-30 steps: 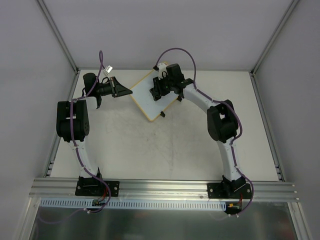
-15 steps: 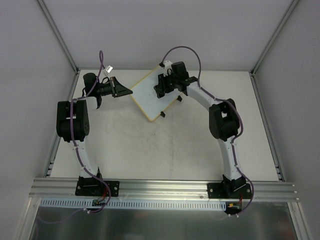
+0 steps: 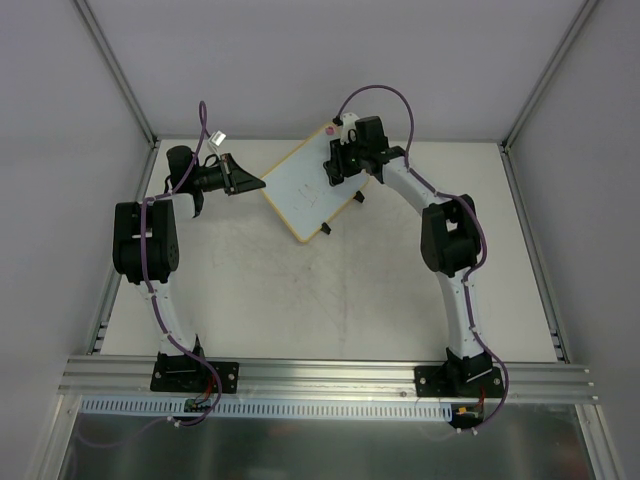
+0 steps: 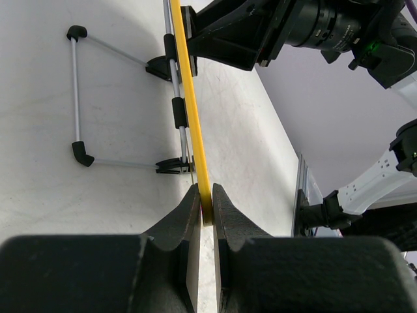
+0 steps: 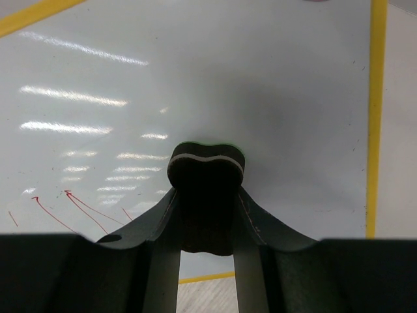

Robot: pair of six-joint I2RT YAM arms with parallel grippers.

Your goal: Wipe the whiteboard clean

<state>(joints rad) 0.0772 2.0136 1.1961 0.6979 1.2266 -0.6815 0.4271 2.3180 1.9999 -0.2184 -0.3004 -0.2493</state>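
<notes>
The whiteboard (image 3: 300, 190) lies turned at the back middle of the table, with a yellow rim, a pink-red dot (image 3: 333, 130) at its far corner and two black clips on its right edge. My left gripper (image 3: 250, 183) is shut on the board's left corner; in the left wrist view the yellow rim (image 4: 189, 98) runs edge-on between its jaws (image 4: 206, 208). My right gripper (image 3: 338, 168) is shut on a small black bow-shaped eraser block (image 5: 207, 169) pressed on the white board (image 5: 260, 85) near its far corner. Thin red marks (image 5: 71, 202) show at the lower left.
A folded wire stand (image 4: 81, 98) with black feet lies under the board's edge in the left wrist view. Grey enclosure walls stand close behind and beside the table (image 3: 350, 300). An aluminium rail (image 3: 320, 375) runs along the near edge.
My right gripper has slid with the eraser block to the right and farther back across the board, towards the corner with the pink-red dot. The left arm and board have not moved.
</notes>
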